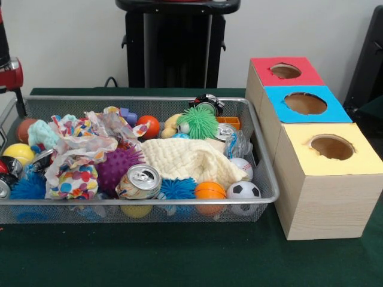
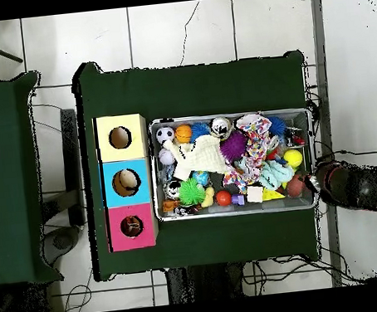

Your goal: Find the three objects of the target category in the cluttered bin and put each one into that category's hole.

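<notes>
The bin [image 1: 149,200] is a wide silver wire-mesh basket on the green table, also in the overhead view [image 2: 239,212]. It is full of clutter: a soccer ball [image 1: 243,191], a small orange basketball [image 1: 209,191], a baseball [image 1: 242,167], a crushed can [image 1: 139,182], a purple spiky ball [image 1: 116,167], a green spiky ball [image 1: 197,122] and a cream knitted cloth [image 1: 188,158]. The hole with the red surround [image 1: 285,71] is on the farthest box, beside the bin; it also shows in the overhead view [image 2: 131,225]. My arm's red and black end [image 1: 9,75] hangs by the bin's left end [image 2: 354,185].
Three pale wooden boxes stand in a row beside the bin, topped red, blue [image 1: 305,103] and yellow [image 1: 332,147]. A spotted cloth [image 1: 78,149] covers part of the bin. The black pedestal [image 1: 173,45] stands behind the table.
</notes>
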Robot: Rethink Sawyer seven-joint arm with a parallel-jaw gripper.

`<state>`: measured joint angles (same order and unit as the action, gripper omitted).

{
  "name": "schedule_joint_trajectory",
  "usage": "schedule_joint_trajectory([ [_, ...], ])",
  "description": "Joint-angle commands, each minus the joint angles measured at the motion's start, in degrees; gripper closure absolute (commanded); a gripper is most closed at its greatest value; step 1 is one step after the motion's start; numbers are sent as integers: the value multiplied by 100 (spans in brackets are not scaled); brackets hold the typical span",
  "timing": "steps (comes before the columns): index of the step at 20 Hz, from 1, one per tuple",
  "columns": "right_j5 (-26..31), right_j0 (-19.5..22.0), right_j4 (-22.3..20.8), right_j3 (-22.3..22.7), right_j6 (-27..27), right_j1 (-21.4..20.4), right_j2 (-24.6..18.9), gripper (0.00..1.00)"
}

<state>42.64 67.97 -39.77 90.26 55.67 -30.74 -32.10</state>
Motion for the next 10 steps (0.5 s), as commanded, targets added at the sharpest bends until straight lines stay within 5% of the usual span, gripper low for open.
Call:
schedule_joint_trajectory([
  [1, 381, -23, -215, -374, -1133, 416, -166, 0],
  [5, 207, 12, -239, -85, -921, 262, -102, 0],
  [10, -47, 90, -183, 821, -259, -227, 148, 0],
])
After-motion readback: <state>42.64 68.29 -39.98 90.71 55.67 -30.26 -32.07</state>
